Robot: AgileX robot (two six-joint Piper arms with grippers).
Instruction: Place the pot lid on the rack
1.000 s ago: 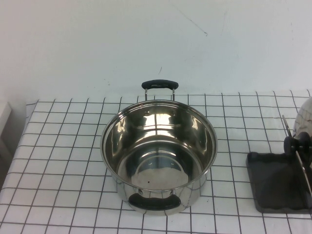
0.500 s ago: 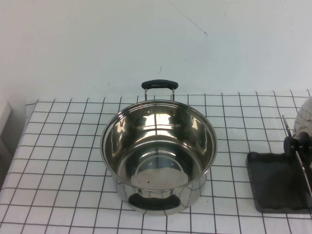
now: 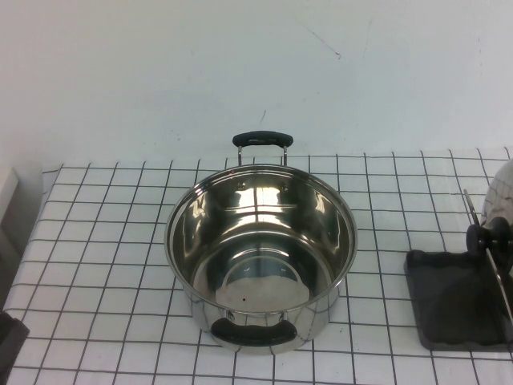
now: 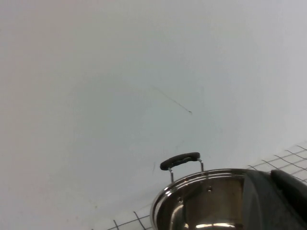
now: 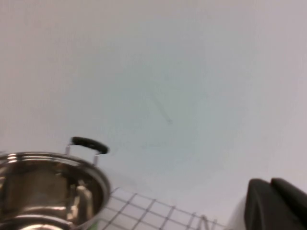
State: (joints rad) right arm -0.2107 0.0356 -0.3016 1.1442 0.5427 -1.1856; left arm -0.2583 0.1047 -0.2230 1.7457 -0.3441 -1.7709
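Observation:
The pot lid (image 3: 502, 191) stands on edge at the far right, mostly cut off by the picture's edge. Its black knob (image 3: 488, 234) shows against the thin wire frame (image 3: 473, 210) of the rack. The rack's dark grey tray base (image 3: 449, 309) lies below it. Part of my left gripper (image 3: 8, 343) shows at the table's front left corner, far from the lid. In the left wrist view its fingers (image 4: 269, 175) lie together, empty. My right gripper (image 5: 269, 183) shows only in its wrist view, fingers together and empty.
A deep steel pot (image 3: 260, 241) with two black handles stands uncovered mid-table on the checked cloth (image 3: 104, 241). It also shows in the left wrist view (image 4: 201, 201) and the right wrist view (image 5: 43, 187). A white wall (image 3: 256, 72) closes the back.
My left gripper's dark tip has come into the high view at the front left corner. The pot, lid and rack have not moved.

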